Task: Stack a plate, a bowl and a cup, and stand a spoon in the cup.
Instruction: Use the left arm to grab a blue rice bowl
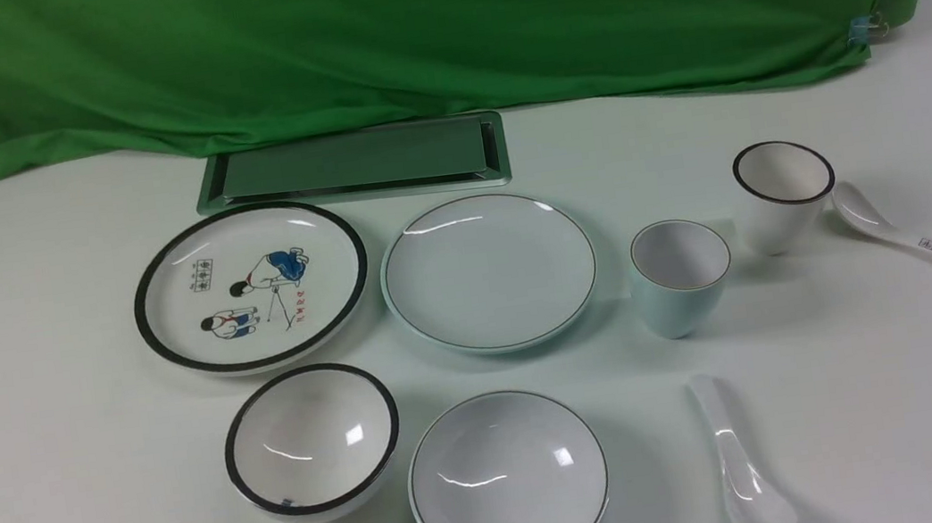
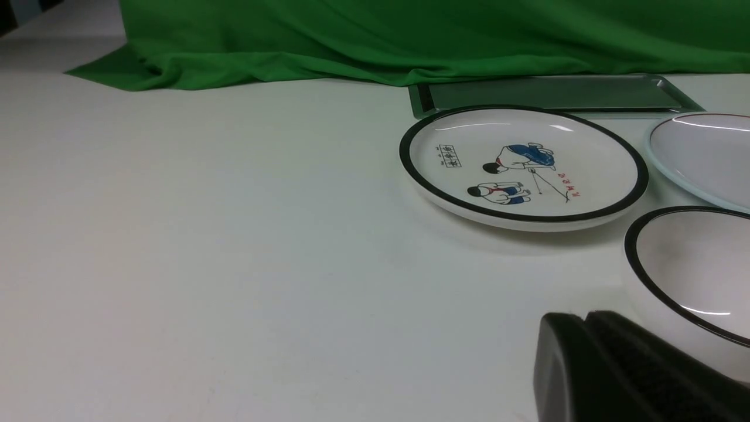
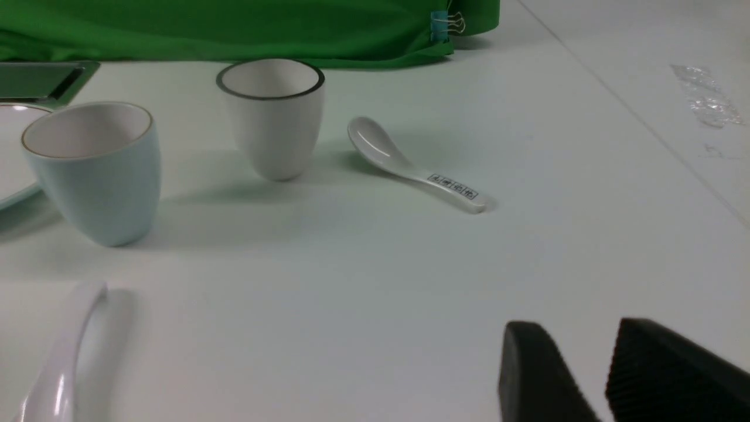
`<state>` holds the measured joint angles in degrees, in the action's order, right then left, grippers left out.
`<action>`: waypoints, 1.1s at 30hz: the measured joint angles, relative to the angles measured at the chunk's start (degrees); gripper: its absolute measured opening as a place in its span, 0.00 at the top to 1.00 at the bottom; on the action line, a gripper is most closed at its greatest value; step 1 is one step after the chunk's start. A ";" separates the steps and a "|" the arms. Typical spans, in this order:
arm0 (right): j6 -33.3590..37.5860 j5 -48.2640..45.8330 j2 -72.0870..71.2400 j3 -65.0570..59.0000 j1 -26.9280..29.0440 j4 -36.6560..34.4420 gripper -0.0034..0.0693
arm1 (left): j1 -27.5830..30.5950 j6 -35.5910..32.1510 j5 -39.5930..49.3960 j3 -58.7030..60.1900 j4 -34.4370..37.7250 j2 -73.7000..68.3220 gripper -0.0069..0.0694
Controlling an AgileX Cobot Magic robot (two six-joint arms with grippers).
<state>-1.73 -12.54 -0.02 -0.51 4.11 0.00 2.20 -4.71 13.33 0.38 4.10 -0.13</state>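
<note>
Probably bowl (image 1: 508, 481) onto plate (image 1: 490, 272) next: lying at six o'clock from plate, upright, just apart. From left gripper (image 2: 579, 319), shut and empty, reach towards three o'clock, past black-rimmed bowl (image 1: 312, 439). Right gripper (image 3: 579, 328) parted partway, holding nothing; hard to tell which arm is nearer. Round rim, so no long axis to match.
</note>
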 joint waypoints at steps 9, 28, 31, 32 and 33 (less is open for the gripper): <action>0.00 0.00 0.00 0.00 0.00 0.00 0.62 | 0.00 0.00 0.00 0.00 0.00 0.00 0.95; -49.10 0.00 0.00 0.00 0.00 -14.52 0.62 | 0.00 27.42 -6.22 0.00 42.00 0.00 0.95; -49.40 0.00 0.00 0.00 0.00 -12.26 0.62 | 0.00 28.06 -8.16 0.00 43.10 0.00 0.95; -49.25 0.00 0.00 0.00 0.00 -11.58 0.62 | 0.00 28.06 -8.92 0.00 43.23 0.00 0.95; -48.99 0.00 0.00 0.00 0.00 -11.30 0.62 | 0.00 27.74 -9.29 0.00 43.29 0.00 0.95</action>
<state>-50.73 -12.54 -0.02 -0.51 4.11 -11.30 2.20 23.02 4.04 0.38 47.39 -0.13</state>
